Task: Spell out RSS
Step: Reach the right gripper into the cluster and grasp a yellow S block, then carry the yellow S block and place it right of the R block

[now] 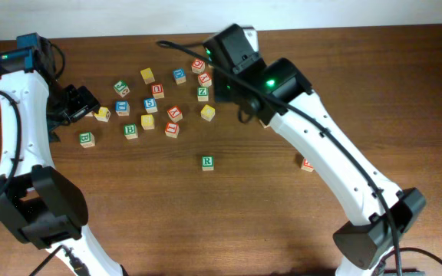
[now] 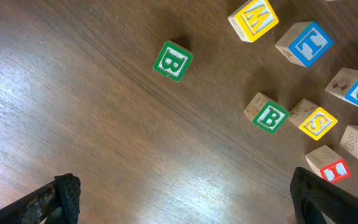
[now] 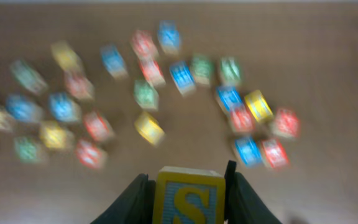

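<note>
My right gripper [image 3: 188,186] is shut on a yellow-edged block with a yellow S on blue [image 3: 189,194] and holds it high above the blurred scatter of blocks. In the overhead view the right wrist [image 1: 232,54] hangs over the back of the pile and hides the held block. A green R block [image 1: 207,162] stands alone in front of the pile. Another yellow S block [image 2: 317,122] lies in the pile, also seen from overhead [image 1: 148,121]. My left gripper [image 2: 188,199] is open and empty over bare table, left of the pile [image 1: 79,105].
Several loose letter blocks lie across the back middle of the table [image 1: 159,100]. A green B block [image 2: 172,61] lies apart at the left. A red block [image 1: 307,164] shows partly under the right arm. Wood table [image 1: 206,222] in front.
</note>
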`<state>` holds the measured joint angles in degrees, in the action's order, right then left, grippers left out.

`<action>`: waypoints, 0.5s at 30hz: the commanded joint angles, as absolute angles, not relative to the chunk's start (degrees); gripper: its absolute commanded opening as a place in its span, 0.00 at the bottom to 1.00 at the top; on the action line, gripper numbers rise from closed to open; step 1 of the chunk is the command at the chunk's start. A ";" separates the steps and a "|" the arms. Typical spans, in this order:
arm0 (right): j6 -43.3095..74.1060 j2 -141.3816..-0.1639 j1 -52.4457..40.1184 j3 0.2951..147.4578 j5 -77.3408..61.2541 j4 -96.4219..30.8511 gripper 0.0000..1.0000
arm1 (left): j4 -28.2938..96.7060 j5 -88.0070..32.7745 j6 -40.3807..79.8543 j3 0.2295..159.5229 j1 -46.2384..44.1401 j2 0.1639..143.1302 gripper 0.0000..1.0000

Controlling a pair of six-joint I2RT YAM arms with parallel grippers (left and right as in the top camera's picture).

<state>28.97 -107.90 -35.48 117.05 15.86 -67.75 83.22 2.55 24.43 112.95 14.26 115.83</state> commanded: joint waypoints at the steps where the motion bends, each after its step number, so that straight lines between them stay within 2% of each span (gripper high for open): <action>1: 28.82 -108.66 -35.29 113.30 9.04 -72.10 0.29 | 83.22 2.76 23.90 113.25 14.41 115.66 0.99; 4: 29.45 -109.69 -35.29 103.15 3.57 -66.98 0.29 | 83.22 2.76 23.90 113.25 14.41 115.63 0.99; 7: 33.34 -109.78 -35.27 89.03 1.76 -54.54 0.30 | 83.22 2.74 23.90 113.25 14.41 115.63 0.99; 8: 33.32 -109.78 -35.16 85.60 2.22 -51.66 0.34 | 83.22 2.74 23.90 113.25 14.41 115.66 0.99; 9: 33.30 -109.78 -35.18 84.86 3.73 -49.74 0.42 | 83.22 2.74 23.90 113.25 14.41 115.66 0.99; 10: 33.30 -109.78 -35.18 84.86 4.16 -48.12 0.46 | 83.22 2.74 23.90 113.25 14.41 115.66 0.99; 15: 32.82 -111.33 -35.18 84.62 11.03 -41.17 0.50 | 83.20 2.76 23.90 113.25 14.41 115.66 0.99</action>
<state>32.91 -110.32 -35.33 84.93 7.07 -43.18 83.13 2.52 24.43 112.95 14.26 115.83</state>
